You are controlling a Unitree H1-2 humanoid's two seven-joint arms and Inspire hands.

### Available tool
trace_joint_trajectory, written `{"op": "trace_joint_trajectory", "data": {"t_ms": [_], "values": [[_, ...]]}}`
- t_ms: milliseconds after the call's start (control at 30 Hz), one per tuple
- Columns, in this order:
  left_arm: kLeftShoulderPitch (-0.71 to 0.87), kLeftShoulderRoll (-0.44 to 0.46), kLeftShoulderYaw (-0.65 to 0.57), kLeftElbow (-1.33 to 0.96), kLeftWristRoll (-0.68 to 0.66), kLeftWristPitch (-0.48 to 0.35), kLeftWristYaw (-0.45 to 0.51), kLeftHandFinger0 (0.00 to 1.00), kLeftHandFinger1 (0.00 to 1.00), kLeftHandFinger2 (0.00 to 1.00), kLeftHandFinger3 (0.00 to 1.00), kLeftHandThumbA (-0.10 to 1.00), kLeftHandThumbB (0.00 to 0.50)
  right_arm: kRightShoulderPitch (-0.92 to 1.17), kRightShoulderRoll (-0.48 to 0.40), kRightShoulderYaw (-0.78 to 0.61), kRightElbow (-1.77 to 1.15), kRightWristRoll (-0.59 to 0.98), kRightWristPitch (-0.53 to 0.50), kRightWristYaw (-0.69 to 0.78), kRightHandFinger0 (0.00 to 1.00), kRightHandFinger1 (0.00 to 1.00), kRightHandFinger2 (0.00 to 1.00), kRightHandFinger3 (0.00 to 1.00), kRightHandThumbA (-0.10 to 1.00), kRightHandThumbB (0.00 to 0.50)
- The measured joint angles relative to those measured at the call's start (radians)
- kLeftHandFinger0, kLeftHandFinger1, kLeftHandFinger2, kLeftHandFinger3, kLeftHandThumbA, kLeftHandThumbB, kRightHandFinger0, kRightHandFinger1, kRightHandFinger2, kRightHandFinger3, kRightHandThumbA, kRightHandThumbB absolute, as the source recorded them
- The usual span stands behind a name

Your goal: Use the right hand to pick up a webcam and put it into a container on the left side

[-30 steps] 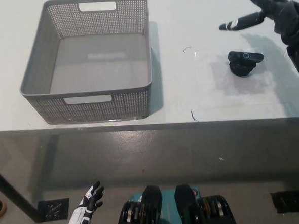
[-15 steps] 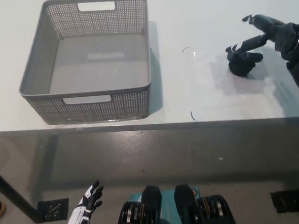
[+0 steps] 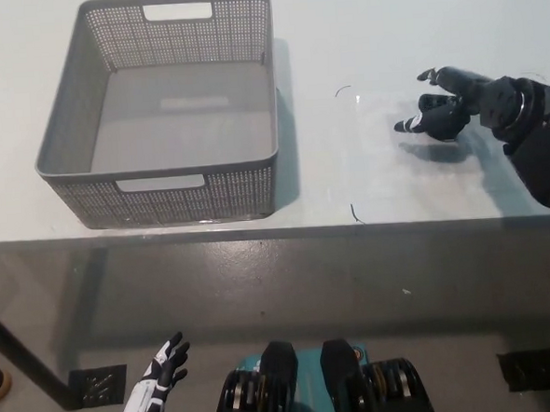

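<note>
The black webcam point(image 3: 441, 121) lies on the white table point(image 3: 339, 34) at the right, mostly covered by my black right hand point(image 3: 455, 102). That hand sits low over it with its fingers point(image 3: 407, 125) spread around the webcam, not closed on it. I cannot tell whether they touch it. The grey mesh basket point(image 3: 162, 199) stands empty on the table's left half, a good distance from the webcam. My white left hand point(image 3: 162, 372) hangs below the table's front edge at the lower left, fingers apart, holding nothing.
Two short dark wire-like scraps point(image 3: 345, 91) lie on the table between basket and webcam. The table's front edge point(image 3: 276, 228) runs across the middle of the picture, with grey floor below it.
My right hand has come down and toward the front from above the webcam, so that it now covers the webcam. The webcam, the basket and my left hand have stayed put.
</note>
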Motion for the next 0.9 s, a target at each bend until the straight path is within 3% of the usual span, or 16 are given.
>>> {"op": "trace_joint_trajectory", "data": {"t_ms": [233,367,700,767,800,833,867,900], "values": [[-0.004,0.000,0.003,-0.002,0.000,0.000,0.000,1.00,1.00,1.00,1.00,1.00,0.149,-0.002,0.014,0.018,0.058,-0.002,-0.005,-0.043,1.00,1.00,1.00,1.00,0.73,0.497],[-0.010,0.000,0.006,-0.001,-0.001,0.000,0.000,1.00,1.00,1.00,1.00,1.00,0.162,-0.001,0.014,0.033,0.102,-0.003,-0.009,-0.068,1.00,1.00,1.00,1.00,0.77,0.500],[-0.017,0.000,0.010,-0.002,-0.002,0.000,0.000,1.00,1.00,1.00,1.00,1.00,0.134,-0.001,0.019,0.070,0.143,-0.003,-0.032,-0.110,1.00,1.00,1.00,1.00,0.74,0.500],[-0.018,0.000,0.010,-0.001,-0.003,0.000,0.000,1.00,1.00,1.00,1.00,1.00,0.132,-0.001,0.019,0.074,0.149,-0.002,-0.035,-0.115,1.00,1.00,1.00,1.00,0.65,0.483],[-0.018,0.000,0.010,-0.001,-0.003,0.000,0.000,1.00,1.00,1.00,1.00,1.00,0.119,-0.001,0.019,0.074,0.149,-0.002,-0.036,-0.116,1.00,1.00,1.00,1.00,0.56,0.422],[-0.019,0.000,0.011,-0.001,-0.003,-0.001,-0.001,1.00,1.00,1.00,1.00,1.00,0.119,-0.001,0.019,0.072,0.151,0.000,-0.037,-0.119,0.90,1.00,1.00,1.00,0.44,0.370],[-0.019,0.000,0.011,-0.001,-0.003,-0.001,-0.001,1.00,1.00,1.00,1.00,1.00,0.121,-0.001,0.019,0.070,0.151,0.001,-0.038,-0.122,0.72,0.84,0.90,0.93,0.28,0.326],[-0.021,0.001,0.011,-0.001,-0.004,-0.003,-0.001,1.00,1.00,1.00,1.00,1.00,0.121,0.001,0.019,0.066,0.153,0.004,-0.046,-0.140,0.66,0.78,0.86,0.86,0.19,0.324]]}}
